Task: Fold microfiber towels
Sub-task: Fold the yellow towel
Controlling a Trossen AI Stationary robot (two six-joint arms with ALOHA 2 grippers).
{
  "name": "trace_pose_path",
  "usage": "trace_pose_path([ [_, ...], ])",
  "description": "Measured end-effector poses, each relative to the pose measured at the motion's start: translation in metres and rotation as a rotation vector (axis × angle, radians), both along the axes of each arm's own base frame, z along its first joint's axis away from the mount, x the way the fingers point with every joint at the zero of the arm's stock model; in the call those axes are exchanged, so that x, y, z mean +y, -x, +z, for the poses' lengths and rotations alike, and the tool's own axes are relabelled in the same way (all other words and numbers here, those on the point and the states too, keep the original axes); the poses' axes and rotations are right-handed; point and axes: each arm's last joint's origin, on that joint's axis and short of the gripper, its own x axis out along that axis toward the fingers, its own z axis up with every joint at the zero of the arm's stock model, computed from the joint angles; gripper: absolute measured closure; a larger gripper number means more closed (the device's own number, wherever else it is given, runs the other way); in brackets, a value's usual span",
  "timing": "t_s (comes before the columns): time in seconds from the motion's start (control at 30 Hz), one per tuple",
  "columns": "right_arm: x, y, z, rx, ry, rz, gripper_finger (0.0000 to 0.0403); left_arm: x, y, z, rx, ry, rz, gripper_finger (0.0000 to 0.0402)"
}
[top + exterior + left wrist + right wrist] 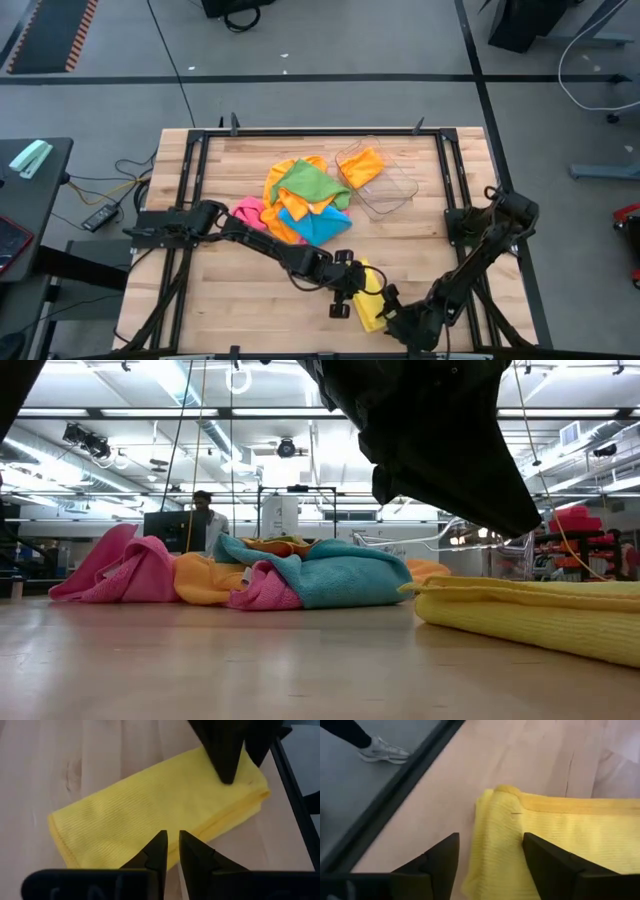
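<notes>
At the table's near edge, my right gripper (490, 865) stands open, fingers straddling one end of the folded yellow towel (368, 305), nothing held. My left gripper (169, 851) hangs nearly closed over its other edge, empty. Risk: lifting away could snag a layer and undo the fold. The unfolded pile (300, 205) waits mid-table.

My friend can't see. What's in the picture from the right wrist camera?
A folded yellow towel lies on a wooden table. The right tool hangs open over its corner, one finger on each side. A person's shoe shows on the floor beyond.
</notes>
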Motion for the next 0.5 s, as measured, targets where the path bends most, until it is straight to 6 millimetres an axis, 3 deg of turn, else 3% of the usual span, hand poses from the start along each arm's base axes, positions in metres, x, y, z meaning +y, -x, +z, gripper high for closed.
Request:
trace_pose_path([
  [0.5,0.001,-0.002,-0.02,0.005,0.07,-0.005,0.0257,0.0,0.0,0.0,0.005,0.018,0.019,0.0355],
])
